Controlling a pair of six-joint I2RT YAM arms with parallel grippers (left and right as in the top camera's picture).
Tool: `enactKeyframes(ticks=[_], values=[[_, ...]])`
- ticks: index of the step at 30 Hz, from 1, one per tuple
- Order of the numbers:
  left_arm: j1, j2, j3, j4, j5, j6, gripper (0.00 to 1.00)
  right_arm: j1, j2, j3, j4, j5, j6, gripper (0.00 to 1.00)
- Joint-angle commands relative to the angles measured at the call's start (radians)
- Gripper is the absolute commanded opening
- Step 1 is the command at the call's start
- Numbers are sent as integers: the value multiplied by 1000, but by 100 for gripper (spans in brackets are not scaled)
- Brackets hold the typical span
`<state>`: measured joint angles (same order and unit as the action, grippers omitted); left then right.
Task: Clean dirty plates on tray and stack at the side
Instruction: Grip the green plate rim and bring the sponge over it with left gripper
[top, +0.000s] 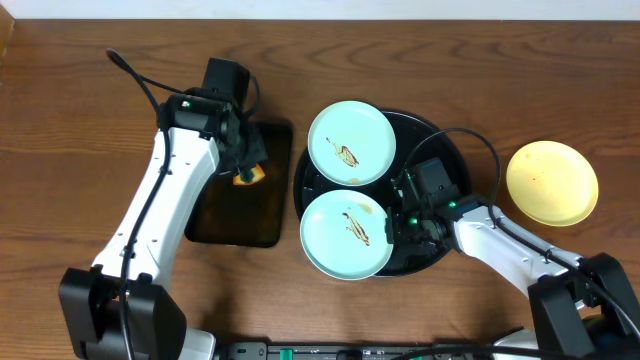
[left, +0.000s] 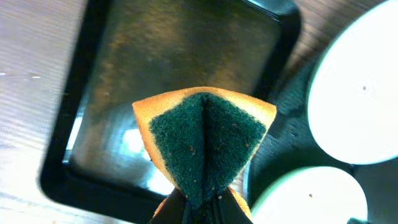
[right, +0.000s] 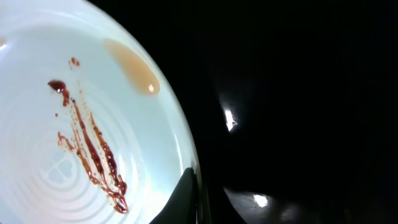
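At the centre of the overhead view, a round black tray (top: 418, 130) sits on a wooden table (top: 80, 120) and carries two pale mint plates, both with brown smears. The upper mint plate (top: 351, 143) lies toward the top of the tray. The lower mint plate (top: 347, 234) lies toward the bottom, and its lower-left edge reaches past the tray's rim. A yellow plate (top: 552, 183) rests on the table at the right of the frame, apart from the tray. The right gripper (top: 395, 225) is at the right-hand rim of the lower mint plate. In the right wrist view a dark finger lies over that rim at the bottom of the frame, but it is not possible to tell whether the fingers are pinching the plate. To the left of the tray, the left gripper (top: 243, 165) is closed on a folded sponge (top: 248, 176), yellow with a green scouring face. It holds the sponge above a rectangular black tray (top: 235, 215). Several things could go wrong from here. If the hold on the rim is shallow, the smooth plate could slip or tip. A plate that is not steadied could slide on the glossy tray under the sponge's push and knock its neighbour, which lies very close. The overhanging edge could also let that plate tilt off the tray.
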<state>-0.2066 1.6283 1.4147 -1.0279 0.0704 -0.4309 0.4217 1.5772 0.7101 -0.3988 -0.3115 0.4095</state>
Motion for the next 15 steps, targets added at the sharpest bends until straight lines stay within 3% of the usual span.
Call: enactKeyframes(ticks=[1, 8, 15], values=[[-39, -11, -3, 10, 126, 59, 7, -26, -26, -4, -34, 144, 5, 1], [-180, 0, -3, 58, 230, 106, 8, -67, -156, -3, -74, 294, -52, 1], [-340, 72, -8, 129, 309, 67, 8, -67, -164, -3, -109, 251, -51, 1]])
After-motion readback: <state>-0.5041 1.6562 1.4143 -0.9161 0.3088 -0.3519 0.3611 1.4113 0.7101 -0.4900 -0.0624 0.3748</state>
